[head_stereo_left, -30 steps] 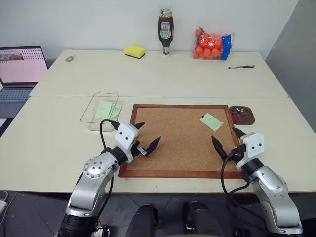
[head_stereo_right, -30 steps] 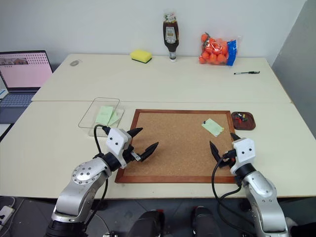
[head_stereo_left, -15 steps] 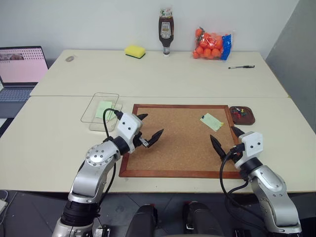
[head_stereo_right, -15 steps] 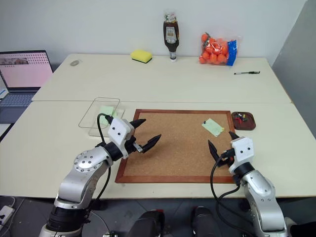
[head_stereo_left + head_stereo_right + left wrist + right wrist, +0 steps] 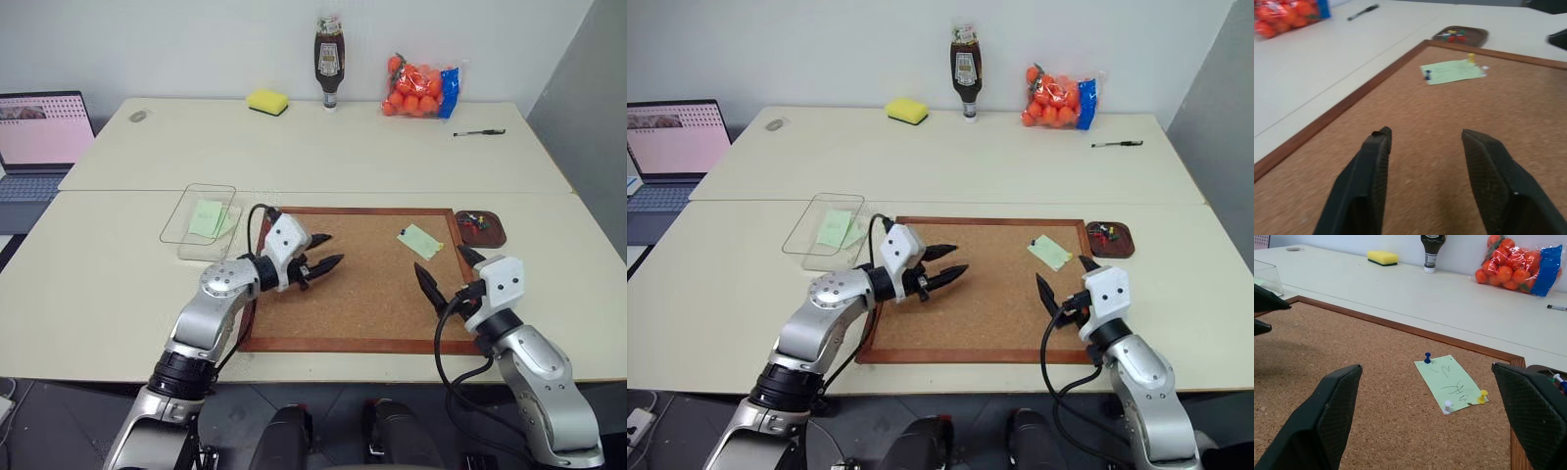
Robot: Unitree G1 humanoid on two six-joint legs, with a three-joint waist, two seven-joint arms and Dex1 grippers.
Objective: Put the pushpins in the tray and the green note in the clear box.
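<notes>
The green note (image 5: 419,240) lies on the cork board (image 5: 353,294) near its far right corner, with handwriting on it. Three pushpins stand on it: blue (image 5: 1427,357), white (image 5: 1447,406) and yellow (image 5: 1482,395). The tray (image 5: 480,227), a small brown dish, sits just off the board's right corner with several coloured pins in it. The clear box (image 5: 201,220) stands left of the board with another green note (image 5: 208,217) inside. My left gripper (image 5: 334,248) hovers open over the board's left part and points toward the note. My right gripper (image 5: 438,259) is open just in front of the note.
At the back of the table are a yellow sponge (image 5: 267,101), a brown sauce bottle (image 5: 328,64), a bag of oranges (image 5: 421,88) and a black pen (image 5: 478,132). A laptop (image 5: 41,132) stands at the far left.
My left gripper has swung right and forward, from the board's near left edge to over the cork, and its fingers have drawn closer together. The right gripper has stayed in place.
</notes>
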